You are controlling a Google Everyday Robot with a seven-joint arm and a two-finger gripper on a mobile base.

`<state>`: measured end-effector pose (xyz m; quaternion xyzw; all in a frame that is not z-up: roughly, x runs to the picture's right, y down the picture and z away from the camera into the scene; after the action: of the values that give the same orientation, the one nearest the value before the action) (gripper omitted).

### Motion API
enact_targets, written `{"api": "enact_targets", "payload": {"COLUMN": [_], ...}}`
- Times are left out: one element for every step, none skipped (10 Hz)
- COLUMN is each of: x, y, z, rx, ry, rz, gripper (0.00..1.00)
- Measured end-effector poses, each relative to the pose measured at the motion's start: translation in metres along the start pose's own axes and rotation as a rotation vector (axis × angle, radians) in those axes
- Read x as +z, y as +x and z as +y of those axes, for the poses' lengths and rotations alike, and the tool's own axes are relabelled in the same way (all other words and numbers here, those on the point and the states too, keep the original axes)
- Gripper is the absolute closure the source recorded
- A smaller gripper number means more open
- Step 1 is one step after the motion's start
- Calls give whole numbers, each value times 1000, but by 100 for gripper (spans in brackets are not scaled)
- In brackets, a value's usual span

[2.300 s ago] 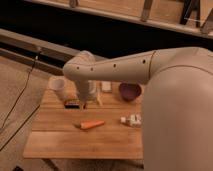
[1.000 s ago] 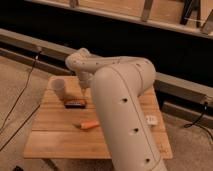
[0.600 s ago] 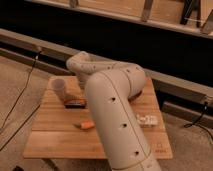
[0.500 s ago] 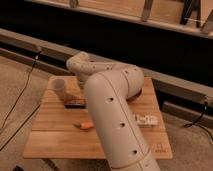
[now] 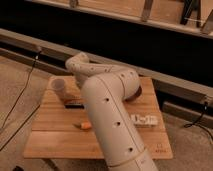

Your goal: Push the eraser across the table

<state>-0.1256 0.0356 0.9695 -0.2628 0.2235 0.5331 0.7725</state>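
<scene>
The eraser (image 5: 74, 103) is a small dark flat block lying on the left part of the wooden table (image 5: 50, 142). My arm (image 5: 107, 115) rises through the middle of the view and bends over the table's back left. Its elbow is behind and well to the right of the eraser. The gripper is hidden behind the arm's own links, somewhere beside the eraser. I cannot see whether it touches the eraser.
A pale cup (image 5: 60, 86) lies at the back left, just behind the eraser. An orange carrot (image 5: 84, 125) lies in front of the eraser. A white labelled tube (image 5: 144, 120) is at the right, and a dark bowl (image 5: 136, 94) is at the back right. Cables run along the floor.
The arm has swung away from the camera and now covers the gripper and the table's middle. The eraser, carrot and tube have stayed about where they were.
</scene>
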Motion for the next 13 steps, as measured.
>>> {"api": "enact_targets", "payload": {"x": [4,7,11,15,17,18,19,20,20,21,21,21,22], "y": [-1,-1,-1,-1,0,1,4,6,10,16,21,24,29], "z": [2,3,6,11,16,20,28,33,39,47,55,62,70], "rx": [-6,-7,-10,-14,-16,-17,-16,-15,-16,-20,-24,-27,-33], "ry": [1,0,-5,-13,-22,-30,-46,-58,-72,-86,-100,-112,-124], "rz": [-2,-3,-2,-3,0,0,3,4,7,13,17,18,21], "gripper": [100,100,100,100,100,100,100,100,100,100,100,100,100]}}
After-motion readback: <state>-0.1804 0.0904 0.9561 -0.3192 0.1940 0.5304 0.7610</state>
